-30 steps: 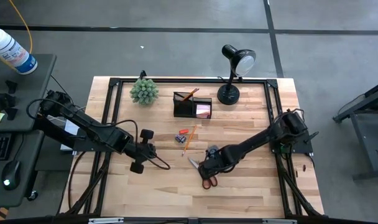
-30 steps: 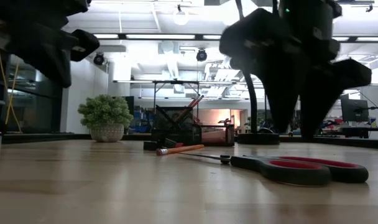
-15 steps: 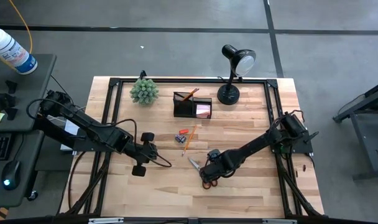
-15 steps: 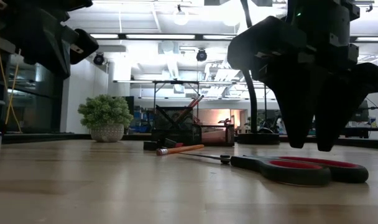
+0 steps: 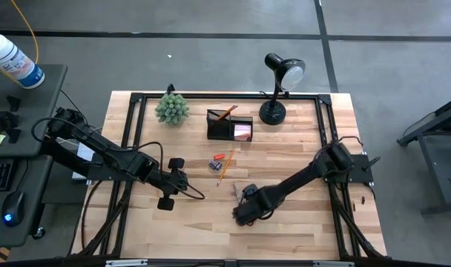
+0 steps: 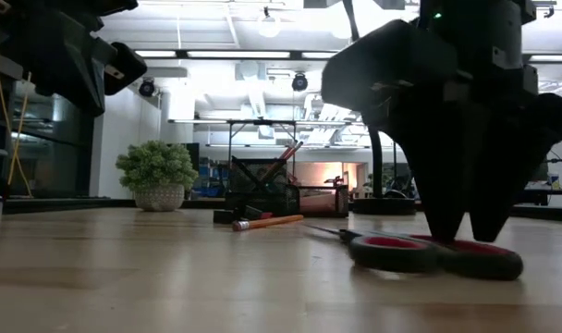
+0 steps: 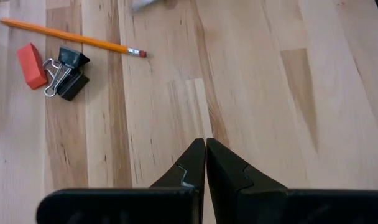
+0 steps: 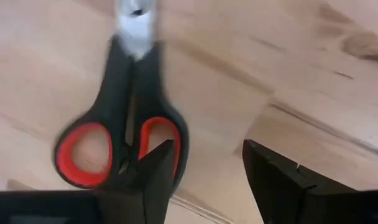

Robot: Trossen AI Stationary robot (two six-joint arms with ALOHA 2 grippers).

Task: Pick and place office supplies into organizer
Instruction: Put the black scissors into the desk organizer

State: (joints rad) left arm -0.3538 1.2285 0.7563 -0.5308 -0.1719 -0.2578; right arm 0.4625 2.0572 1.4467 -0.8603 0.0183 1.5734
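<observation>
Scissors (image 6: 435, 254) are lying flat on the tabletop (image 5: 285, 230), front of centre, right under the right end effector (image 8: 204, 171), whose fingers are standing apart with one tip down at a red handle loop and the other on bare wood beside it. Compared with half a second ago, this end effector is sitting lower and nearer the front edge, now covering the handles from above, and the scissors are lying shifted and turned. The left end effector (image 7: 206, 158) is hovering over bare wood left of centre, fingers pressed together, where it was before.

Farther back, a pencil (image 5: 225, 166), an orange eraser (image 7: 32, 65) and a binder clip (image 7: 66, 70) are lying close together mid-table. Behind them the organizer (image 5: 229, 124) is standing near the back edge with a pencil leaning in its cup and a pink pad in the lower section. A plant (image 5: 171, 108) is sitting to its left, a lamp (image 5: 276, 89) to its right.

Bare light wood is stretching along the front and both sides, bounded by a black frame. Beyond, a bright office with ceiling lights is showing.
</observation>
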